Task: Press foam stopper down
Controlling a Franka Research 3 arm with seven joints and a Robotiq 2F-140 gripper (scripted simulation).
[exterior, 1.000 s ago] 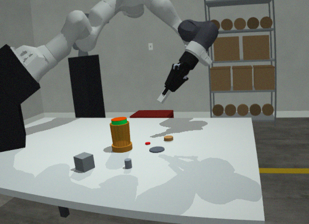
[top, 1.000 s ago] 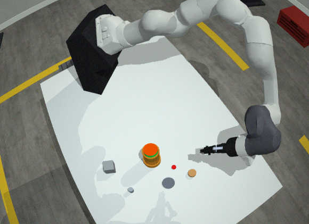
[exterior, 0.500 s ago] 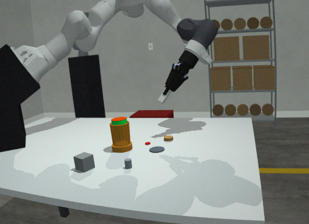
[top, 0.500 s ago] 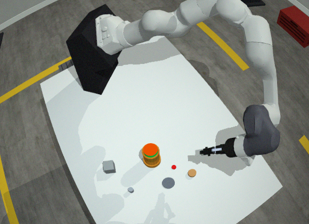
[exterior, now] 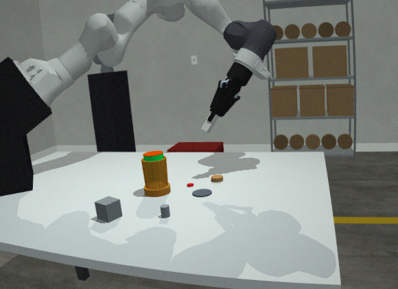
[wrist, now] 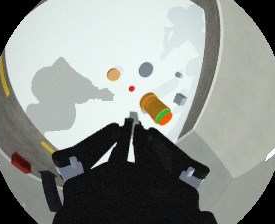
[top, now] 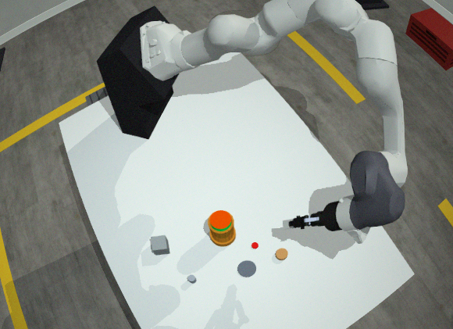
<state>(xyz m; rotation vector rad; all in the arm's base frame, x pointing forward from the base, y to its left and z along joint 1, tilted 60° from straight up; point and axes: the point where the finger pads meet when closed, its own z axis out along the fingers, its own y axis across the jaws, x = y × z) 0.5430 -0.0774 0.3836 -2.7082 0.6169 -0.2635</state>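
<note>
An orange ribbed jar [top: 222,234] stands upright on the white table; it also shows in the exterior view [exterior: 156,176] and the wrist view [wrist: 154,107]. A foam stopper with an orange top and green side [top: 220,220] sticks up above the rim [exterior: 153,156]. My gripper [top: 292,223] [exterior: 207,126] [wrist: 132,117] is shut and empty. It hangs tilted in the air well above the table, to the right of the jar, its fingertips pointing toward the jar.
On the table near the jar lie a small red dot [top: 255,245], a tan disc [top: 281,254], a dark grey disc [top: 247,268], a small grey cylinder [top: 191,278] and a grey cube [top: 159,244]. A black pedestal [top: 133,74] carries the arm's base.
</note>
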